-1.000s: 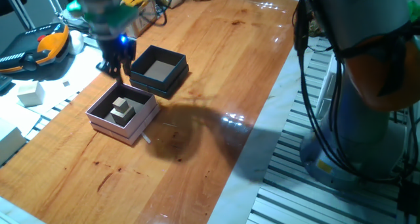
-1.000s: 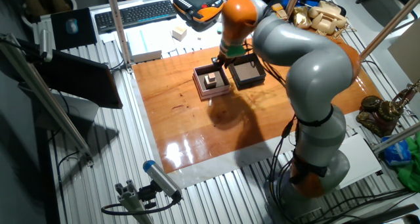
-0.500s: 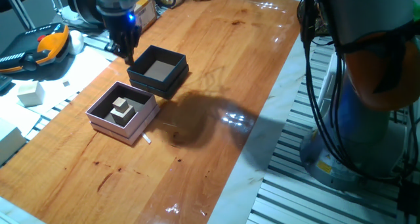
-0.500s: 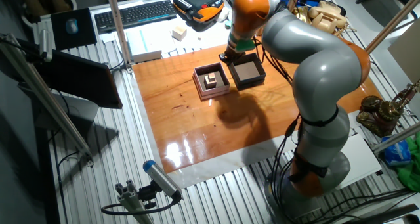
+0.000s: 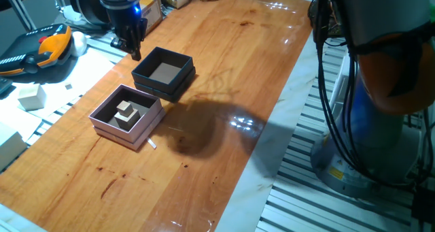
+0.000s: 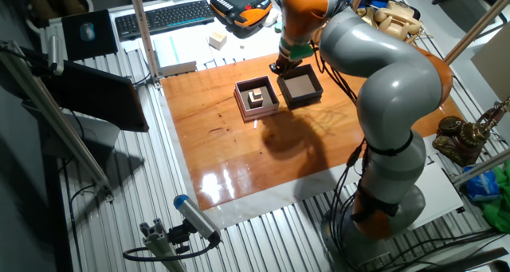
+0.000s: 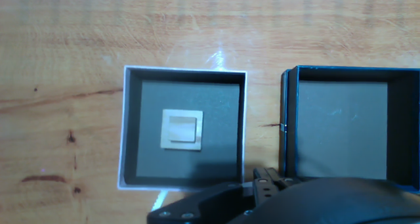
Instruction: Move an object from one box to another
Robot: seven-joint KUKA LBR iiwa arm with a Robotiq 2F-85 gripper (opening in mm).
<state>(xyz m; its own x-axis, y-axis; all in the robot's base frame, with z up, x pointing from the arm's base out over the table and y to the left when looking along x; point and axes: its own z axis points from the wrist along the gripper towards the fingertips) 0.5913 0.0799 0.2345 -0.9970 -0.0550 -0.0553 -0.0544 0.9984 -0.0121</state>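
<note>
Seen from one fixed view, left to right along the wooden bench [image 5: 224, 75]. Off its left edge, on the white side surface: an orange-and-black handheld controller [image 5: 41, 50] and a small white cube [image 5: 30, 96].

Nearest the bench's left edge, toward the near corner: the pink box [image 5: 127, 116], square, shallow, pale outside and dark inside. Inside it, roughly centred on the floor, the object [image 5: 125, 113], a small pale block with a smaller square step on top. Just beside that box on the bare wood, a tiny white scrap [image 5: 151, 143].

Next, a little further along the left edge toward the far corner: the black box [image 5: 163, 73], tan-floored, holding nothing visible. Side by side with the pink one, nearly touching; in the hand view a narrow strip of wood between them.

Above the far-left side of the black box, at the bench's left edge: the gripper [image 5: 131, 45], dark, a blue light glowing on it, raised clear of both boxes. Fingers appear close together with nothing between them, though too small and blurred to be sure; cannot tell from the hand view either, only the dark gripper body [image 7: 275, 198] along the bottom.

Off the right edge: the grey and orange arm base [image 5: 380, 69] with black cables [image 5: 326, 103] hanging down.
</note>
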